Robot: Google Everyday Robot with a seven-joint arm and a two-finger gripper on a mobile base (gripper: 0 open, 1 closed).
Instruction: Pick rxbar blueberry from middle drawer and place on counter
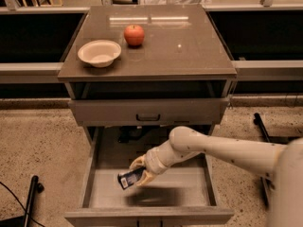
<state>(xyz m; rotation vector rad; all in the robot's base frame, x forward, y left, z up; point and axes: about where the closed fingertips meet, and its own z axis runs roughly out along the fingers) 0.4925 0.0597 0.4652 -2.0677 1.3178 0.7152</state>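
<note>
The middle drawer point(191, 193) is pulled out below the counter point(189, 41), showing its plain grey floor. My gripper point(138, 172) reaches in from the right over the drawer's left half, held above the floor. It is shut on the rxbar blueberry point(129, 178), a small dark blue bar with pale lettering that sticks out to the left of the fingers point(145, 178). The bar hangs clear of the drawer floor, and a shadow lies under it.
A cream bowl point(99, 52) and a red apple point(134, 34) sit on the left part of the counter. The shut top drawer point(148, 111) juts above the open one. My white arm point(227, 150) spans the drawer's right side. A dark pole point(30, 197) lies on the floor at left.
</note>
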